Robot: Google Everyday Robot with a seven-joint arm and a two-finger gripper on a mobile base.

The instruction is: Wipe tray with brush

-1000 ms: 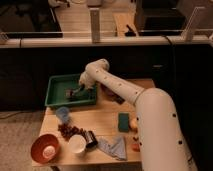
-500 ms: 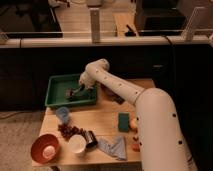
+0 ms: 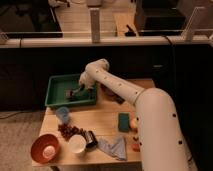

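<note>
I have the arm stretched across the surface [image 3: 107, 122], and the pincer [image 3: 80, 89] is down inside the tray [image 3: 56, 102], toward its right half. The brush [image 3: 73, 95] sits just below and slightly left of the pincer, low against the tray floor. I cannot tell whether the pincer is clamped on the brush or only hovering above it, since the two dark shapes run together.

My judgement is that the wiping is under way or about to start: the brush is already in the tray, so fetching it is done. Most of the tray floor left of the pincer is bare green, and I see no sign of how much has been swept. What is left, as I read it, is to drag the brush across that left stretch and then pull back.
</note>
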